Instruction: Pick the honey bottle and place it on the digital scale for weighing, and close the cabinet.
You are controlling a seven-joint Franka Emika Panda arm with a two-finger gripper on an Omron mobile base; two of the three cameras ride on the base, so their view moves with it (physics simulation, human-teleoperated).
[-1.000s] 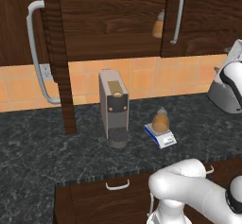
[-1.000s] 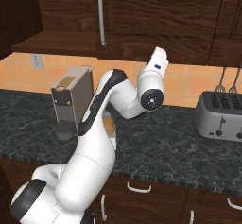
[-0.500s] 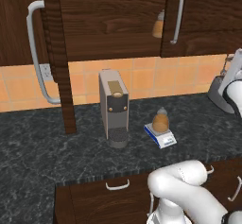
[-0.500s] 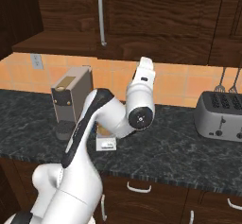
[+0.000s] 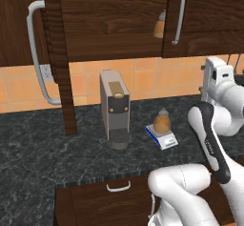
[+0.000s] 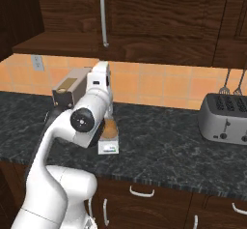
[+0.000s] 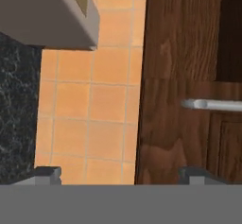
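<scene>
Honey bottles number two, and you can count both from the left base view: one honey bottle (image 5: 162, 121) stands upright on the digital scale (image 5: 161, 137), and a second bottle (image 5: 159, 25) of the same amber colour sits up inside the cabinet (image 5: 114, 20), showing in the gap beside the right-hand door. You have one scale, a small white slab with a blue edge, resting on the dark speckled counter (image 5: 43, 158) just to the right of the single grey coffee machine (image 5: 115, 109). From the right base view the bottle on the scale (image 6: 110, 129) peeks out beside the arm's elbow, with the scale (image 6: 109, 148) under it.

Count two long silver bar handles on the cabinet in the left base view: the left handle (image 5: 37, 53) on a door swung open toward you (its edge faces the camera), and the right handle (image 5: 178, 15) on the door near the stored bottle. One toaster (image 6: 226, 119) stands at the right end of the counter, and one drawer (image 5: 118, 199) sits below the coffee machine.

Your gripper (image 7: 120, 173) faces the orange tile backsplash (image 7: 90, 109) and a wooden door edge, with one handle bar (image 7: 212, 105) nearby. Its two fingertips (image 7: 47, 173) are spread wide apart with nothing between them.
</scene>
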